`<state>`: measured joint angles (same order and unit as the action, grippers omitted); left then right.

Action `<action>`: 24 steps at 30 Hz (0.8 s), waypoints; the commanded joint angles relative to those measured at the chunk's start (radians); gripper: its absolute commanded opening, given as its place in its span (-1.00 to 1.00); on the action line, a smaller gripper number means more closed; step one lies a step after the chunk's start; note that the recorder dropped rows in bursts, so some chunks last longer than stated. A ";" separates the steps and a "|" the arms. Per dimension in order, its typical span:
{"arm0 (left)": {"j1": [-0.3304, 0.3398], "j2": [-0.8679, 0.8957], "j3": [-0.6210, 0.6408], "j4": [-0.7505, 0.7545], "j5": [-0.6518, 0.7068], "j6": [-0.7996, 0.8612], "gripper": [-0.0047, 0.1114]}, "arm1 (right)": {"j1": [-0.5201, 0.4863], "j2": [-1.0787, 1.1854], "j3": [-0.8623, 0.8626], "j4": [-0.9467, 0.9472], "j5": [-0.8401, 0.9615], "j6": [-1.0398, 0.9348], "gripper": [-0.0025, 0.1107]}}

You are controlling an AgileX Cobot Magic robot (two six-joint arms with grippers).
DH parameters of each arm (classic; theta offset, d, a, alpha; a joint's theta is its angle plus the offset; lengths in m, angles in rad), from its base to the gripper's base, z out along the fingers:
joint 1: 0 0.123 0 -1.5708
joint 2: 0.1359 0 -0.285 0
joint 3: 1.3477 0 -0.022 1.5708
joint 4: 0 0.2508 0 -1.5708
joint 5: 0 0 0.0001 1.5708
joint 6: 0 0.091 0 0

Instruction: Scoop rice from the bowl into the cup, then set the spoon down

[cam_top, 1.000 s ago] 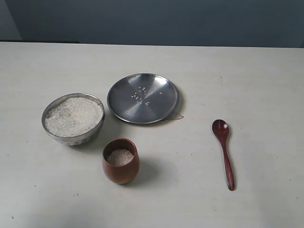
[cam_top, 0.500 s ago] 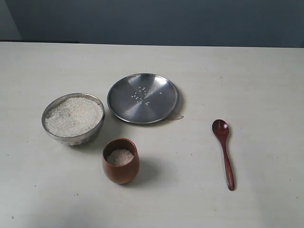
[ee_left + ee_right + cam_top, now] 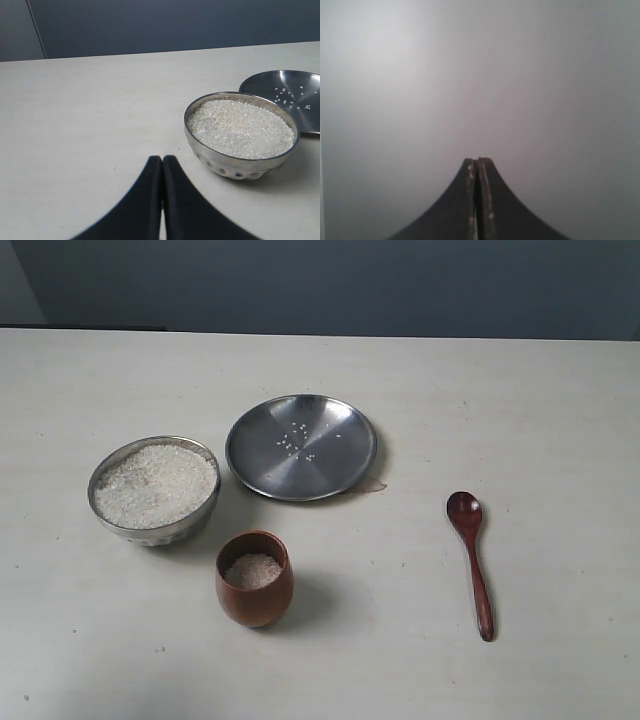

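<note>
Left gripper (image 3: pixel 161 159) and right gripper (image 3: pixel 477 161) are both pinched closed, holding nothing. The spoon (image 3: pixel 472 560) lies loose, well right of the cup (image 3: pixel 254 600); the bowl (image 3: pixel 160 533) sits just left-behind it. The cup holds rice (image 3: pixel 252 570), but scooping has not begun.

Bowl (image 3: pixel 160 532): one, of steel.
Cup (image 3: pixel 254 602): one, of wood.
Spoon (image 3: pixel 474 570): one.
Plate (image 3: pixel 335 460): one, of steel.
Rice (image 3: pixel 155 483): two heaps, one in the bowl and one in the cup.
Loose grains (image 3: pixel 294 441): a few on the plate, too small to count surely.
Grippers: two, the left gripper (image 3: pixel 162 160) and the right gripper (image 3: pixel 477 161).
Table (image 3: pixel 500 400): one.
</note>
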<state>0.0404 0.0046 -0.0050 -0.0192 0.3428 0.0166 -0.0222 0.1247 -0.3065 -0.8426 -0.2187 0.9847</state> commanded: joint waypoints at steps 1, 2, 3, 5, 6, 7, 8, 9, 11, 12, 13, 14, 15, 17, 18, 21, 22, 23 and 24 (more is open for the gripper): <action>0.002 -0.005 0.005 -0.002 -0.009 -0.005 -0.91 | 0.061 0.096 -0.070 -0.117 0.015 0.023 -0.97; 0.002 -0.005 0.005 -0.002 -0.009 -0.005 -0.91 | 0.089 0.139 -0.103 -0.144 0.034 0.043 -0.97; 0.002 -0.005 0.005 -0.002 -0.009 -0.005 -0.91 | 0.099 0.160 -0.118 -0.156 0.046 0.049 -0.97; 0.002 -0.005 0.005 -0.002 -0.009 -0.005 -0.91 | 0.133 0.209 -0.154 -0.201 0.090 0.052 -0.97; 0.002 -0.005 0.005 -0.002 -0.009 -0.005 -0.91 | 0.152 0.235 -0.170 -0.214 0.121 0.052 -0.97; 0.002 -0.005 0.005 -0.002 -0.009 -0.005 -0.91 | 0.159 0.242 -0.176 -0.219 0.136 0.052 -0.97; 0.002 -0.005 0.005 -0.002 -0.009 -0.005 -0.91 | 0.164 0.256 -0.181 -0.254 0.154 0.047 -0.97; 0.002 -0.005 0.005 -0.002 -0.009 -0.005 -0.91 | 0.164 0.263 -0.181 -0.275 0.179 0.047 -0.97; 0.002 -0.005 0.005 -0.002 -0.009 -0.005 -0.91 | 0.164 0.275 -0.181 -0.275 0.252 0.045 -0.97; 0.002 -0.005 0.005 -0.002 -0.009 -0.005 -0.91 | 0.164 0.282 -0.181 -0.275 0.305 0.045 -0.97; 0.002 -0.005 0.005 -0.002 -0.009 -0.005 -0.91 | 0.164 0.291 -0.181 -0.262 0.377 0.043 -0.97; 0.002 -0.005 0.005 -0.002 -0.009 -0.005 -0.91 | 0.164 0.306 -0.181 -0.223 0.473 0.010 -0.97; 0.002 -0.005 0.005 -0.002 -0.009 -0.005 -0.91 | 0.164 0.324 -0.181 -0.128 0.548 -0.100 -0.97; 0.002 -0.005 0.005 -0.002 -0.009 -0.005 -0.91 | 0.195 0.352 -0.181 0.087 0.574 -0.309 -0.97; 0.002 -0.005 0.005 -0.002 -0.009 -0.005 -0.91 | 0.213 0.357 -0.181 0.152 0.568 -0.361 -0.97; 0.002 -0.005 0.005 -0.002 -0.009 -0.005 -0.91 | 0.274 0.388 -0.181 0.285 0.568 -0.455 -0.97; 0.002 -0.005 0.005 -0.002 -0.009 -0.005 -0.91 | 0.290 0.409 -0.181 0.300 0.597 -0.474 -0.97; 0.002 -0.005 0.005 -0.002 -0.009 -0.005 -0.91 | 0.296 0.426 -0.181 0.313 0.622 -0.499 -0.97; 0.002 -0.005 0.005 -0.002 -0.009 -0.005 -0.91 | 0.308 0.468 -0.181 0.341 0.680 -0.562 -0.97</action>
<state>0.0404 0.0046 -0.0050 -0.0192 0.3428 0.0166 0.2692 0.5489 -0.4859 -0.5432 0.3947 0.4964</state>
